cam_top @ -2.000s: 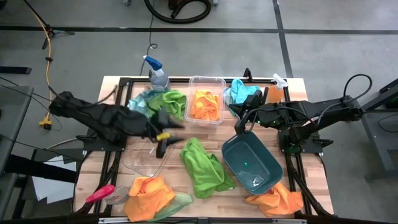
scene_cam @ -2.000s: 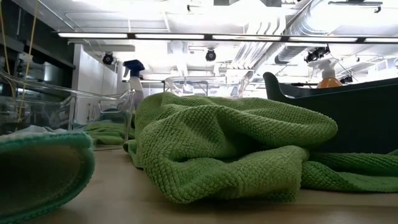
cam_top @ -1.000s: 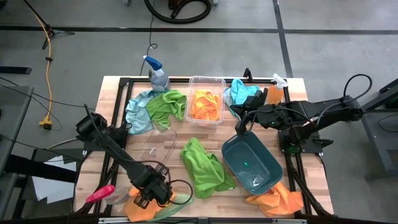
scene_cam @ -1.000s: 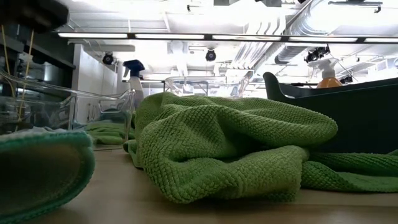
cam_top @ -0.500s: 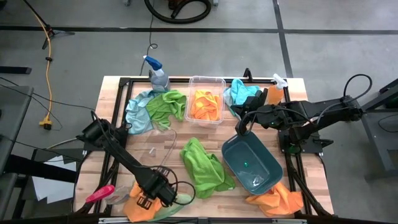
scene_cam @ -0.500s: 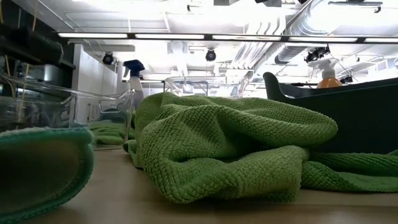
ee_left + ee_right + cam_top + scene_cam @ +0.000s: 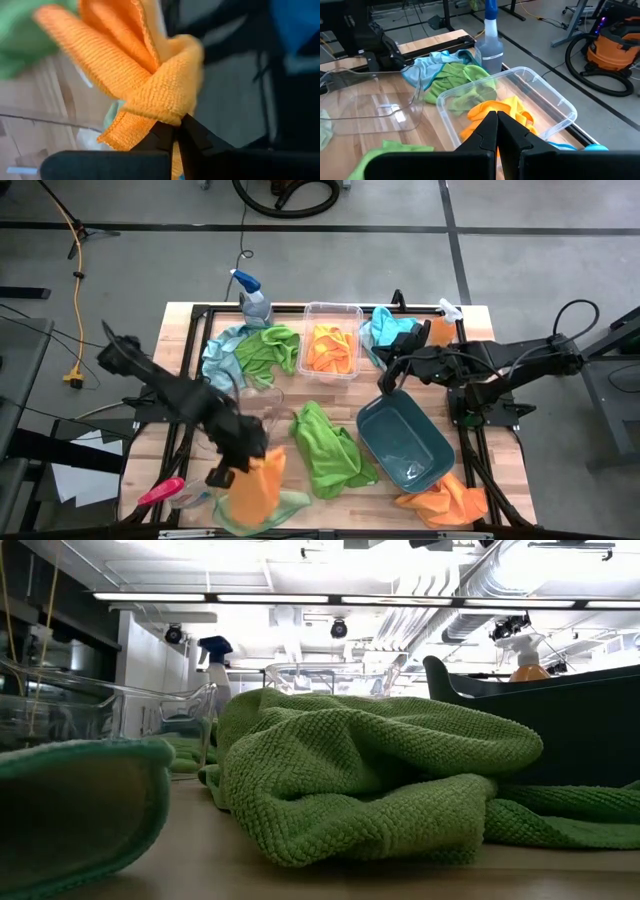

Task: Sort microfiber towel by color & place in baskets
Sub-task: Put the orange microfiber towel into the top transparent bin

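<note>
My left hand (image 7: 232, 470) is clenched on an orange towel (image 7: 255, 490), and the towel hangs down from it above the near left corner of the table (image 7: 185, 320). In the left wrist view the fold of the cloth is pinched between my two fingers (image 7: 192, 132), which stand tight together.

The place for this towel is, I judge, the clear deep tub (image 7: 331, 315) at the far middle of the table, because orange cloth (image 7: 330, 348) already lies in it. So the tub lies away from my left hand, toward the far side and to the right, with the shallow clear dish (image 7: 262, 402) and a green towel (image 7: 325, 445) between them. The long axis of the tub runs from near to far.

My right hand (image 7: 388, 383) waits closed and empty at the far corner of the dark teal basin (image 7: 405, 442). It is nearer to the tub, but it holds nothing.

The high view shows the whole way to the tub; the low view shows mainly the green towel and the basin wall. The right wrist view shows inside the tub.
</note>
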Controlling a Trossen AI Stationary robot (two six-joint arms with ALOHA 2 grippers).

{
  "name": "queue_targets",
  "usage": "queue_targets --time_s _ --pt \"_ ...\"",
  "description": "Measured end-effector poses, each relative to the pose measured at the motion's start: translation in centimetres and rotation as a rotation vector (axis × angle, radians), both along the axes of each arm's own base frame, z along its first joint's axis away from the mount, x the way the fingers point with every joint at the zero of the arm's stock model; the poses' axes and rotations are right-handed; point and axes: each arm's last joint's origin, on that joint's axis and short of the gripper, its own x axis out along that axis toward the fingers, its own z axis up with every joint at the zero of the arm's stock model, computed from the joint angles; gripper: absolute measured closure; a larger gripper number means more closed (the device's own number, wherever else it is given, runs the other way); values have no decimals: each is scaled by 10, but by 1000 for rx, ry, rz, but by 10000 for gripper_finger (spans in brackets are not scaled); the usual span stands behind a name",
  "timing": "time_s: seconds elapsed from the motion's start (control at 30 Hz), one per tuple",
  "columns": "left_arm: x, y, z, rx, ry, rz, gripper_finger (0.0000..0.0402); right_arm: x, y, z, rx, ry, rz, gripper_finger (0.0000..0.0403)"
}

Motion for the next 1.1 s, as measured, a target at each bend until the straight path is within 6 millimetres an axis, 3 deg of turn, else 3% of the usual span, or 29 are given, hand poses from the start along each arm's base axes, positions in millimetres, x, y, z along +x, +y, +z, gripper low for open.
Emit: queue_targets --time_s 0.17,0.33,0.53,0.83,0.97,1.1 --pt "-9 25 46 -97 -134 113 401 0 -4 0 0 0 -18 402" --pt "-12 36 71 -127 -225 159 401 1 -7 0 3 0 -29 402" --pt "0 49 76 31 -391 170 401 5 -5 6 40 -76 17 402" --pt "33 104 101 242 -822 256 401 14 2 23 81 -224 282 402" --pt "39 127 102 272 -874 302 401 16 6 28 100 -272 392 402" --pt "29 137 95 242 -868 313 401 11 11 33 104 -299 451 402"
